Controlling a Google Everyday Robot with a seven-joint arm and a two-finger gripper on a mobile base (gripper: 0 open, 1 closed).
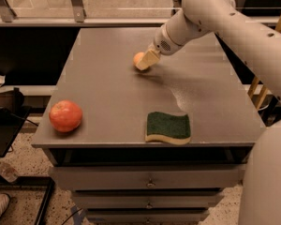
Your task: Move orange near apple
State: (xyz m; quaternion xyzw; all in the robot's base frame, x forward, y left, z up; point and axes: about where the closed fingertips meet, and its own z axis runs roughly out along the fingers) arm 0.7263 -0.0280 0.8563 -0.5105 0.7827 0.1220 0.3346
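Note:
The orange (138, 58) is a small pale fruit on the grey table (112, 93), a little behind the table's middle. My gripper (145, 61) reaches down from the upper right and sits right at the orange, covering its right side. The apple (65, 116) is a large shiny red fruit near the table's front left corner, far from the gripper and the orange.
A green sponge with a yellow underside (168, 127) lies near the front edge, right of centre. Drawers (150, 182) sit under the tabletop. A railing and glass (75, 3) run behind the table. My arm (234, 27) spans the upper right.

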